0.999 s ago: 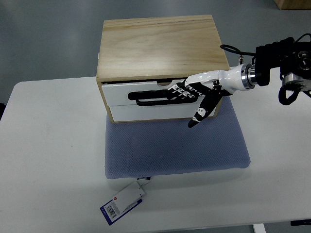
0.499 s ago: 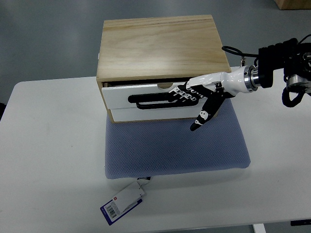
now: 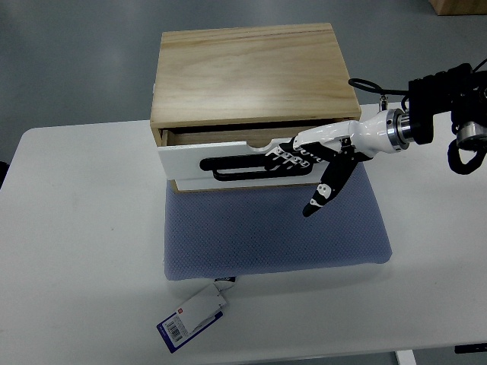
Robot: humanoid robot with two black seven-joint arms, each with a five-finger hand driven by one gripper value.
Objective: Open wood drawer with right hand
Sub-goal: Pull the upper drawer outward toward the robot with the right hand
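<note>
Right hand fingers hide the drawer handle's end.

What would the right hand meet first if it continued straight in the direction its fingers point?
The right hand points left along the white drawer front; its fingers are hooked in the long black handle, so it would probably meet that handle's left end first.

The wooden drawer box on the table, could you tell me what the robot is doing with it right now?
The robot's right hand has its fingers hooked into the black handle of the white-fronted top drawer of the wooden box. The drawer is partly out, with a dark gap showing behind its front. The box stands at the back of a blue-grey mat on the white table. The left hand is out of view.
</note>
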